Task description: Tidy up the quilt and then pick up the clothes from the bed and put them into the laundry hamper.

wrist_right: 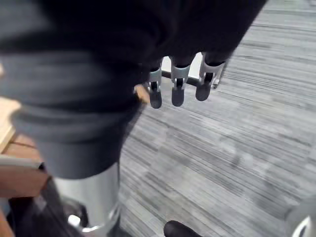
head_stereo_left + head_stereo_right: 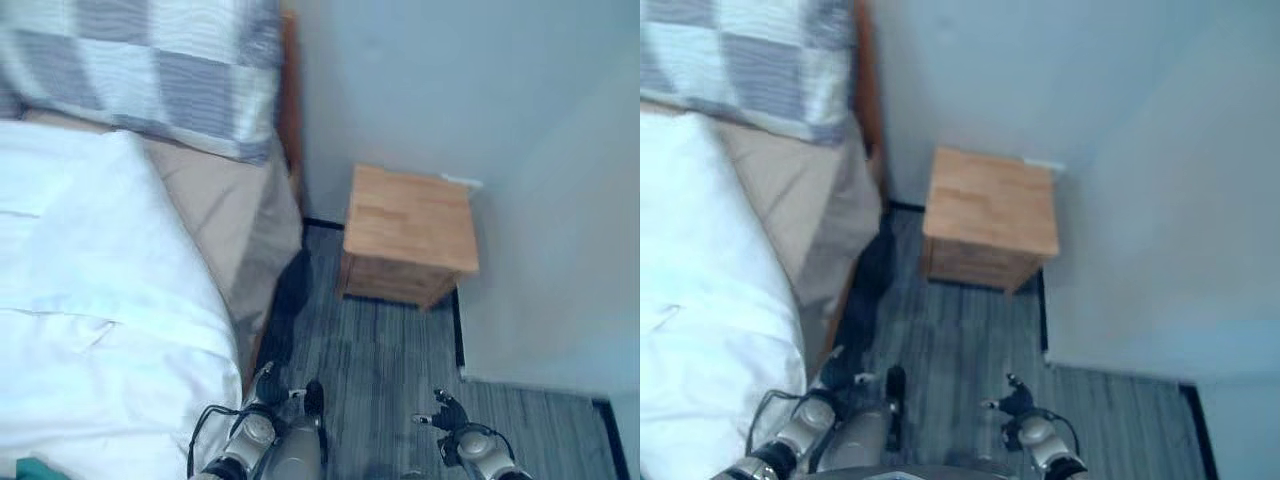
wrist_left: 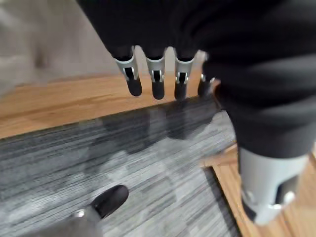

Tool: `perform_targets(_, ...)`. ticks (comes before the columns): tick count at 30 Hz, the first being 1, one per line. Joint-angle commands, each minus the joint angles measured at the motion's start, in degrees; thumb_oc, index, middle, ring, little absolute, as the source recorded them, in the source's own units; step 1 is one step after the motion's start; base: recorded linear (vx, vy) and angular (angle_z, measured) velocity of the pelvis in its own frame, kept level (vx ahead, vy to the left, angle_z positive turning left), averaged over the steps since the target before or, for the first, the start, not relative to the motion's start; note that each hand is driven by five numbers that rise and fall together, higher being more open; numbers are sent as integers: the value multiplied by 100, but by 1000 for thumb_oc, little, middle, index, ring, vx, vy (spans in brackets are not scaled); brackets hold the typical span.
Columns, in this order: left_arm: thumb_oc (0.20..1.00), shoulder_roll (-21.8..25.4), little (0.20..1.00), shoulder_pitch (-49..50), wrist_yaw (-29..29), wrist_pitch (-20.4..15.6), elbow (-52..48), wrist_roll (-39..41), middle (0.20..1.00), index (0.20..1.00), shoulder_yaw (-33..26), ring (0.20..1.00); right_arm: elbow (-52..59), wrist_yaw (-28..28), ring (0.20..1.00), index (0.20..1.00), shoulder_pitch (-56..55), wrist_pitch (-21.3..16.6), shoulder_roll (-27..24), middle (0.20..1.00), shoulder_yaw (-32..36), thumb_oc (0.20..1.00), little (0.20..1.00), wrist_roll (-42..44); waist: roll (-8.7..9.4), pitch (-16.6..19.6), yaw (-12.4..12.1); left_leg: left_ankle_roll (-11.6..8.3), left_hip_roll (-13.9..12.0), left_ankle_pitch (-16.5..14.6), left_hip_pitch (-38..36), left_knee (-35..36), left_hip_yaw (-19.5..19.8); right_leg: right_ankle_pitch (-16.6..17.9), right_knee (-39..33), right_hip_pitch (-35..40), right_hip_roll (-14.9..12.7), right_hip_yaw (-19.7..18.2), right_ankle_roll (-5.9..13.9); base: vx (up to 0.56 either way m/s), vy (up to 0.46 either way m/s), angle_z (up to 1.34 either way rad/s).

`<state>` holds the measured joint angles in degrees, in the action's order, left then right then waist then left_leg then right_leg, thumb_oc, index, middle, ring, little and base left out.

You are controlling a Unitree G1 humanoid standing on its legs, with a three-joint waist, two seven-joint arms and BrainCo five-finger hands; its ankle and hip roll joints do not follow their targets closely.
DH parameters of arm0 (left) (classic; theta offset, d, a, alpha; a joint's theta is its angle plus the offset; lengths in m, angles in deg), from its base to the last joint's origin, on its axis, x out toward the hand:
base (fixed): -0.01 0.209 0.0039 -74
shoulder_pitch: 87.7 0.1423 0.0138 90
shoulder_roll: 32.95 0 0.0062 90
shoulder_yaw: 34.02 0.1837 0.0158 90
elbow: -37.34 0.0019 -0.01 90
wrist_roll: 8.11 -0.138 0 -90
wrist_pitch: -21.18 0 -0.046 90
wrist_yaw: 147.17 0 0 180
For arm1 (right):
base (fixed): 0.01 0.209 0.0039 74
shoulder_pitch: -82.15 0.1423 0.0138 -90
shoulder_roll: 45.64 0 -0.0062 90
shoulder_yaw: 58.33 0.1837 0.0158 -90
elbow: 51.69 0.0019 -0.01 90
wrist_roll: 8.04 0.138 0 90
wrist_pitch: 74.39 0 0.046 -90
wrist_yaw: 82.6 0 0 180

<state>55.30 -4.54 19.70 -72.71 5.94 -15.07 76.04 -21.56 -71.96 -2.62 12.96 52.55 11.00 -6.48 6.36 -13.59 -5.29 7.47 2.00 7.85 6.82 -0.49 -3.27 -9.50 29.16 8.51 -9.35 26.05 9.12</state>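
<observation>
Beside the bed (image 2: 215, 215), I am hanging my left hand (image 3: 158, 79) and right hand (image 1: 177, 84) over grey floor (image 2: 390, 360), fingers straight, holding nothing. White quilt (image 2: 90, 300) is covering the bed beneath a checked pillow (image 2: 150, 70); a wooden nightstand (image 2: 410, 235) is standing against the wall (image 2: 450, 90).

Soft even daylight; quilt (image 2: 90, 300) glares white, wrist views blurred

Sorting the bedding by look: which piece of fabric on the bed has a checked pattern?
The pillow at the head of the bed, checked in grey and white. The white quilt is plain, and so is the beige sheet beside it.
</observation>
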Motion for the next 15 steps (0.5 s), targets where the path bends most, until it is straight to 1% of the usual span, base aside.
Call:
perform_targets(1,1000,89,1000,87,-76,57,104,98,1000,1000,-112,1000,140,38,1000,1000,424,-80,-177,1000,171,1000,1000,-225,-132,-86,-118,-685,-330,-882,-651,282,166,589,-558,-1288,-66,-493,224,195,-53,100)
perform_targets(2,1000,96,1000,99,-75,48,98,130,1000,1000,-123,1000,107,45,1000,1000,423,-73,-184,1000,137,1000,1000,-240,-124,-74,-156,-711,-330,-836,-662,350,361,529,-834,-1299,-8,-604,175,266,-186,137)
perform_targets(3,1000,120,1000,87,-61,-21,132,153,1000,1000,-72,1000,81,76,1000,1000,409,-83,-241,1000,56,1000,1000,-279,-88,-11,-122,-742,-248,-780,-636,427,891,392,-1620,-1265,227,-1249,43,201,-157,128)
perform_targets(4,1000,120,1000,86,-61,-21,132,153,1000,1000,-72,1000,80,76,1000,1000,410,-83,-241,1000,57,1000,1000,-279,-92,0,-116,-743,-252,-773,-619,426,897,411,-1643,-1269,234,-1241,42,230,-177,162)
perform_targets(5,1000,142,1000,39,-46,-43,191,131,1000,1000,-20,1000,130,84,1000,1000,396,-89,-284,1000,43,1000,1000,-270,-54,19,-65,-746,-198,-781,-610,435,1137,414,-2009,-1241,351,-1732,21,194,-123,192)
perform_targets(6,1000,146,1000,-35,-32,-52,277,102,1000,1000,32,1000,138,104,1000,1000,383,-98,-303,1000,42,1000,1000,-228,-45,65,71,-751,-138,-778,-589,436,1457,471,-2254,-1301,468,-2418,2,280,-168,238)
perform_targets(7,1000,167,1000,-51,-19,-57,297,76,1000,1000,48,1000,122,102,1000,1000,364,-73,-342,1000,95,1000,1000,-159,-47,82,148,-796,-105,-811,-613,448,1688,566,-2402,-1364,521,-2947,47,269,-193,241)
perform_targets(8,1000,212,1000,-46,-18,-36,300,69,1000,1000,43,1000,188,131,1000,1000,347,-58,-417,1000,165,1000,1000,-72,-65,78,189,-881,-122,-840,-619,433,1948,711,-2568,-1418,466,-3209,82,186,-193,195)
perform_targets(9,1000,258,1000,-14,8,-45,272,26,1000,1000,87,1000,294,148,1000,1000,286,-59,-493,1000,255,1000,1000,-50,-19,116,177,-914,-76,-875,-607,459,2079,752,-2879,-1277,381,-3098,42,158,-249,129)
perform_targets(10,1000,281,1000,53,14,-46,269,43,1000,1000,42,1000,402,184,1000,1000,311,-72,-552,1000,367,1000,1000,6,-12,165,174,-975,-102,-871,-608,467,2203,809,-2929,-1239,298,-2867,60,146,-287,113)
perform_targets(11,1000,323,1000,180,5,-59,246,75,1000,1000,-67,1000,655,225,1000,1000,398,-102,-723,1000,501,1000,1000,25,1,192,84,-1052,-194,-905,-614,454,2299,880,-3102,-1073,236,-2544,94,165,-321,170)
perform_targets(12,1000,344,1000,292,17,-63,216,90,1000,1000,-125,1000,1057,307,1000,1000,483,-150,-907,1000,561,1000,1000,-35,32,227,47,-1098,-222,-875,-547,445,2382,916,-3305,-956,258,-2380,82,135,-273,169)
perform_targets(13,1000,344,1000,381,21,-95,177,102,1000,1000,-180,1000,1305,368,1000,1000,545,-203,-1050,1000,605,1000,1000,-92,40,259,6,-1132,-253,-869,-521,448,2385,894,-3408,-902,283,-2320,79,78,-148,147)
perform_targets(14,1000,342,1000,386,22,-93,172,102,1000,1000,-180,1000,1314,367,1000,1000,537,-198,-1054,1000,606,1000,1000,-93,34,262,15,-1134,-256,-872,-521,449,2395,891,-3408,-898,286,-2309,77,92,-163,71)
perform_targets(15,1000,360,1000,594,35,-166,-54,195,1000,1000,-312,1000,1957,539,1000,1000,853,-276,-1563,1000,703,1000,1000,-344,49,211,-105,-1217,-303,-898,-363,260,2357,819,-3416,-832,300,-2114,45,39,-132,56)
